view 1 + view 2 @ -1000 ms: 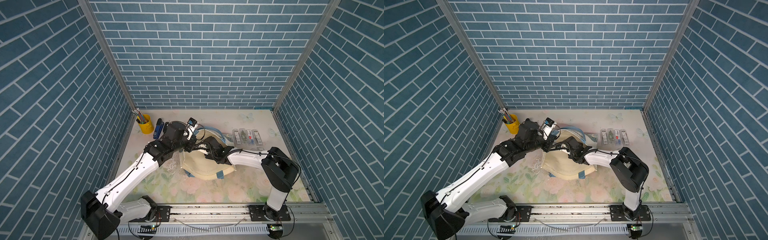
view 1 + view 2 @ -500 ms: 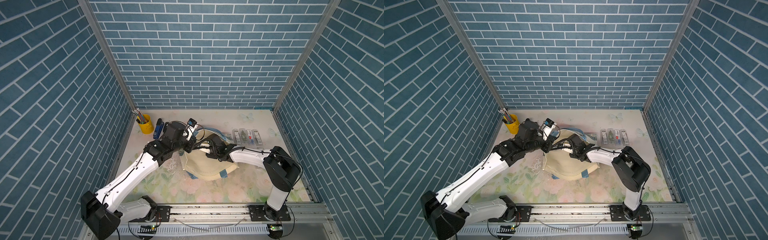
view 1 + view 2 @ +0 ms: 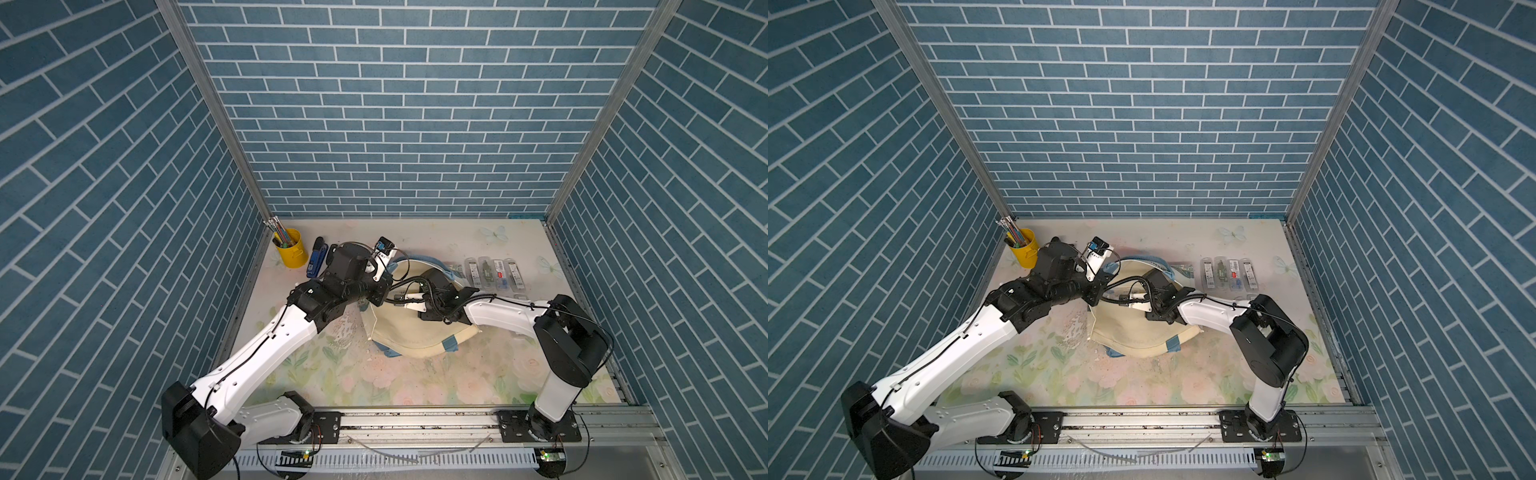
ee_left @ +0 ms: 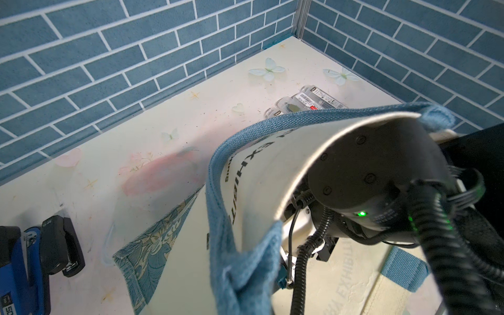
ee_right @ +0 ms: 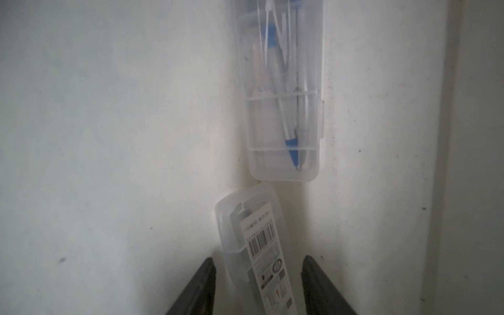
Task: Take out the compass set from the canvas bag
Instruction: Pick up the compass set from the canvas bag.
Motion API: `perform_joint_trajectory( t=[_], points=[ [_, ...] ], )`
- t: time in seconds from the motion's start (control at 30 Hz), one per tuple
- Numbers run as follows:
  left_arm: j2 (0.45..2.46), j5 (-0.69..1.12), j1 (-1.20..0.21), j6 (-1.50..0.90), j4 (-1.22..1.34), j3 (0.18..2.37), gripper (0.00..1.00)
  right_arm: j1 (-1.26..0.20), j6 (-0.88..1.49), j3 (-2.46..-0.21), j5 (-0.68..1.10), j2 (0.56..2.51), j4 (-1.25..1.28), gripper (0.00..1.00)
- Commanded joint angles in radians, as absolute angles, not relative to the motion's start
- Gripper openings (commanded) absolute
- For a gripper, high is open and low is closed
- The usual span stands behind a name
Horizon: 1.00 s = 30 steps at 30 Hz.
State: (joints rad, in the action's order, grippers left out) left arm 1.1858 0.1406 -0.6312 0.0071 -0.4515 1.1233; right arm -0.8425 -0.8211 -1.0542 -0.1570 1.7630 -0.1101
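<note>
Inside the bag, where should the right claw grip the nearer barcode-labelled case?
Pinch the barcode-labelled case across its long sides at the near end, coming in lengthwise: it lies tilted between the fingers of the open right claw, narrower than their gap.

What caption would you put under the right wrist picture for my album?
Inside the canvas bag, the open right gripper straddles a barcode-labelled compass set case; a second clear case lies beyond.

Right fingers (image 5: 201, 286) spread wider; right arm (image 3: 498, 311) nudged slightly rearward inside canvas bag (image 3: 407, 332).
</note>
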Motion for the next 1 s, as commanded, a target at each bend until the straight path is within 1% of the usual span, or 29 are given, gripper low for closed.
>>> perform_joint_trajectory(
  t=[0.0,0.17,0.37,0.47,0.57,0.8,0.97],
  points=[
    [1.178,0.169,-0.626,0.003,-0.394,1.143,0.0,-0.833,-0.88,-1.035,-0.265,1.821,-0.055,0.52],
    [1.179,0.172,-0.624,0.006,-0.395,1.141,0.0,-0.835,-0.892,-1.03,-0.324,1.847,0.015,0.48],
    [1.183,0.183,-0.62,0.0,-0.391,1.143,0.0,-0.846,-0.891,-1.026,-0.316,1.878,0.066,0.51],
    [1.183,0.184,-0.619,-0.001,-0.39,1.141,0.0,-0.847,-0.878,-1.03,-0.333,1.891,0.109,0.49],
    [1.185,0.186,-0.619,-0.003,-0.39,1.141,0.0,-0.847,-0.828,-1.049,-0.296,1.877,0.093,0.46],
    [1.19,0.195,-0.614,-0.005,-0.387,1.143,0.0,-0.822,-0.668,-1.131,-0.137,1.872,-0.057,0.4],
    [1.188,0.196,-0.611,-0.005,-0.387,1.141,0.0,-0.821,-0.642,-1.139,-0.138,1.879,-0.063,0.34]
  ],
)
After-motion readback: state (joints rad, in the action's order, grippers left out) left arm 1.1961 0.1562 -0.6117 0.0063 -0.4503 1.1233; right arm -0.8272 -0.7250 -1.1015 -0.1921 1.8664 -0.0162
